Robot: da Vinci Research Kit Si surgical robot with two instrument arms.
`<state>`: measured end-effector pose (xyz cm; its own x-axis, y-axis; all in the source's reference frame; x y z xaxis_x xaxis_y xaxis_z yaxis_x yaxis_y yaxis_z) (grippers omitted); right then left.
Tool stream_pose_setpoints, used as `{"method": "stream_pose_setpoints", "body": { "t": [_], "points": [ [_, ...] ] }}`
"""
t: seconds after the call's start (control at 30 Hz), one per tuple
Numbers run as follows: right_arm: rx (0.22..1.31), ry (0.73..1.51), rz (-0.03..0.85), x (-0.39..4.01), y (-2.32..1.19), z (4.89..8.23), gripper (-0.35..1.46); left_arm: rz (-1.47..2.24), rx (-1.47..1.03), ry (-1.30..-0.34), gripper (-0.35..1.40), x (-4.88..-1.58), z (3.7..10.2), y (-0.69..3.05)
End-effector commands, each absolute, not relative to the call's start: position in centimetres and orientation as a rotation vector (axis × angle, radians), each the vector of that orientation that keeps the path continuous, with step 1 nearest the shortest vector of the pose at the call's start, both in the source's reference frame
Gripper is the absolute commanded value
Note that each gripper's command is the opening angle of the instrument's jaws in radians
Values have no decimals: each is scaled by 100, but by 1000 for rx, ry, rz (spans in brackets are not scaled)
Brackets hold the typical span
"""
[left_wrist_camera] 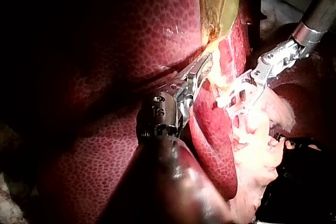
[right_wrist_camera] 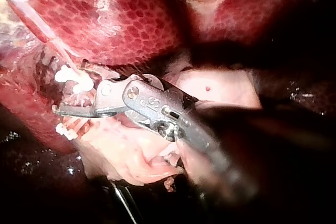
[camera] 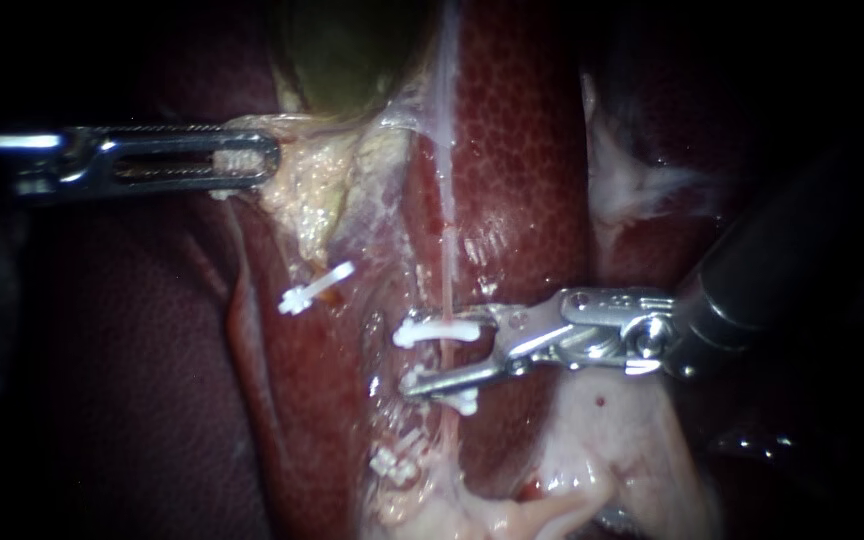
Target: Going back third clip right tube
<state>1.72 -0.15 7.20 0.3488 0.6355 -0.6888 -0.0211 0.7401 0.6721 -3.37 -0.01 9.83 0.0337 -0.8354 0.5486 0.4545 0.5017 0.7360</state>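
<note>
Right instrument's jaws stand open astride the right tube, close by its clips.

The right instrument (camera: 432, 358) comes in from the right with a clear gap between its jaws, and they grip nothing. The thin right tube (camera: 446, 270) runs down between them over the liver (camera: 522, 150). A white clip (camera: 439, 330) sits across the tube right at the upper jaw, and a second clip (camera: 466, 402) sits just under the lower jaw. A lowest clip (camera: 397, 462) lies further down. The left instrument (camera: 252, 160) has its jaws closed on pale tissue (camera: 317, 190) below the gallbladder (camera: 337, 50). Another clip (camera: 316, 287) lies apart, left of the tube.
</note>
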Motion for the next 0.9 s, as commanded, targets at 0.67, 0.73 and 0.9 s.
{"method": "stream_pose_setpoints", "body": {
  "t": [0.67,0.73,0.9],
  "points": [
    [590,1193,331,91,21,648,60,-1035,410,-1155,-35,-336,983,-1],
    [586,1209,322,85,26,635,60,-1036,410,-1155,-35,-337,983,-1],
    [579,1246,317,74,40,605,60,-1036,407,-1155,-35,-339,985,-2]
  ]
}}
